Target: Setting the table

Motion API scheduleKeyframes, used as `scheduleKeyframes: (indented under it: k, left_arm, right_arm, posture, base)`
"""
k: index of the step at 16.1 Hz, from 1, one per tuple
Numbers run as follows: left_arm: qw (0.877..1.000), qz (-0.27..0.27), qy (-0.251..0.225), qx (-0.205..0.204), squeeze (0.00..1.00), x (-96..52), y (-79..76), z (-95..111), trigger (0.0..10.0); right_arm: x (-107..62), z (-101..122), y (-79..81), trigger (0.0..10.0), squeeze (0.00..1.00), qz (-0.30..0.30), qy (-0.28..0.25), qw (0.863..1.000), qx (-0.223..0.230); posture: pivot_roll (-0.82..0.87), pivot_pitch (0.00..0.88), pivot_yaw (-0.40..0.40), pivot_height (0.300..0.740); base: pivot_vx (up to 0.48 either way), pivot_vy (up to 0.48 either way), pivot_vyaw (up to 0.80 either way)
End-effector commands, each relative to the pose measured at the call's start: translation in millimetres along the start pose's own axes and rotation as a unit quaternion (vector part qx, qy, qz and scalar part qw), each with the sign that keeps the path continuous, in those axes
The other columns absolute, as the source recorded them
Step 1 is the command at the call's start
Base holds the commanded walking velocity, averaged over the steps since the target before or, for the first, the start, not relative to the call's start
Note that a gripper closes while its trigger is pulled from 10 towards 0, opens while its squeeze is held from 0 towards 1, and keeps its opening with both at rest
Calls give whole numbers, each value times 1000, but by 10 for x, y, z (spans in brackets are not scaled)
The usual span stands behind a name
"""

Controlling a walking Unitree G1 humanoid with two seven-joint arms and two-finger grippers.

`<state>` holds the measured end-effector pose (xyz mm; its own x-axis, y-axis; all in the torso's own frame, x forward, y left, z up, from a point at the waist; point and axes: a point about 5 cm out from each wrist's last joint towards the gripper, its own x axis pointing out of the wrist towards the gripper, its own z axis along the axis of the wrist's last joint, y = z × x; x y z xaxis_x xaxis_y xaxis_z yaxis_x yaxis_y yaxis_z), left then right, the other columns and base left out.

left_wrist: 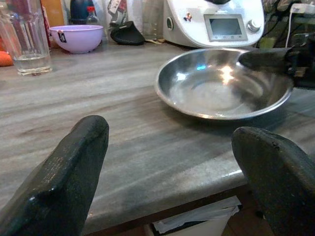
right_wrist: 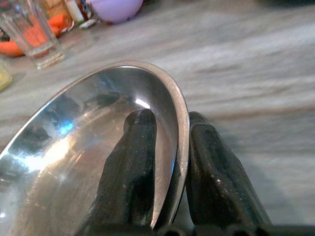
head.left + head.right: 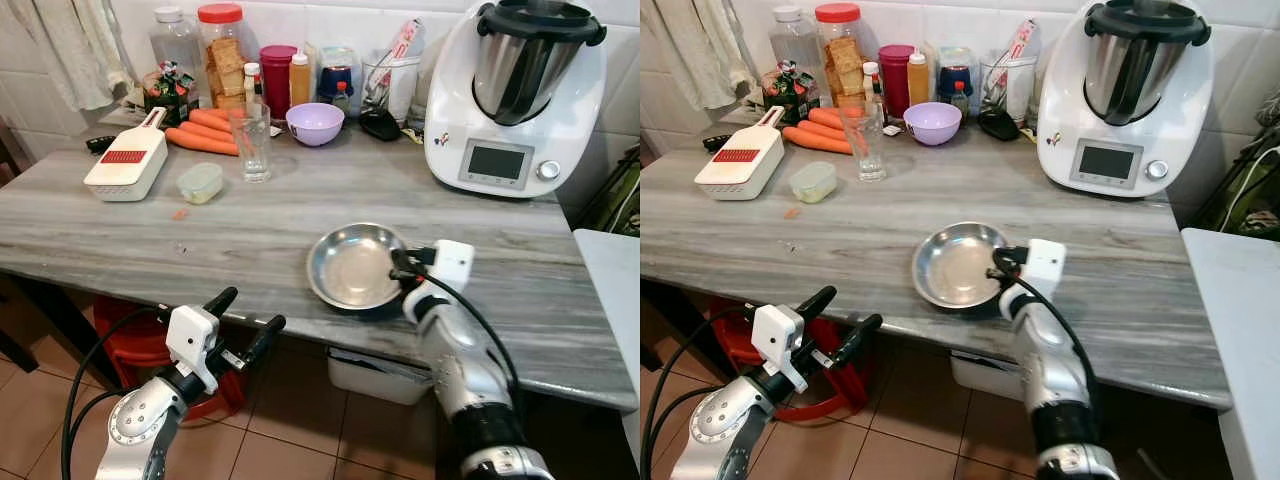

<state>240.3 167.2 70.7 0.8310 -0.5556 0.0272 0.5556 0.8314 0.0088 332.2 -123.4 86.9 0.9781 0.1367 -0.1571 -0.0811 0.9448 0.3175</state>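
Right now the right pincer (image 3: 403,268) pinches only the thin rim of the steel bowl (image 3: 352,264), one finger inside, one outside, so lifting may let it swivel or slip, while the left pincer (image 3: 245,322) hangs spread and empty, near the surface (image 3: 250,235) edge.

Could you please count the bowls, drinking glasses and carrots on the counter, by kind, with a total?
Bowls: 2, the steel bowl pinched at its rim by the right gripper, and the purple bowl.
Drinking glasses: 1, the clear glass.
Carrots: 3 can be made out in the pile of carrots.
Total: 6.
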Motion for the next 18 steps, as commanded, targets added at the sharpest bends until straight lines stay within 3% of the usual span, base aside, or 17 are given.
scheduleKeyframes:
  k: [1, 5, 6, 7, 16, 18]
  left_arm:
    - [1000, -11, -4, 3, 0, 13, 7, 41, 10000]
    - [1000, -27, -4, -6, 0, 23, -23, 35, 10000]
    - [999, -33, -4, -9, 0, 28, -32, 33, 10000]
    - [999, -35, -3, -8, 0, 29, -31, 30, 10000]
    - [999, -43, 5, -7, 0, 33, -44, -29, 10000]
    - [1000, 8, 5, -2, 0, 43, 73, -52, 10000]
  right_arm:
    - [50, 39, 39, 10000, 0, 2, -5, 1000, 8]
    - [137, 9, 70, 10000, 0, -6, 15, 1000, 23]
    - [164, 5, 78, 10000, 267, -7, 19, 999, 32]
    - [182, 0, 88, 10000, 1000, -7, 21, 999, 37]
    - [223, 17, 148, 10000, 1000, 9, -1, 998, 60]
    - [142, 111, 40, 10000, 1000, 1, -48, 999, 7]
  posture:
    - [20, 0, -12, 740]
    - [13, 0, -9, 740]
    - [13, 0, -9, 740]
    - [13, 0, -8, 740]
    - [17, 0, -10, 740]
    - [15, 0, -17, 740]
  base:
    - [0, 0, 0]
    - [0, 0, 0]
    - [0, 0, 0]
    - [0, 0, 0]
    - [0, 0, 0]
    - [0, 0, 0]
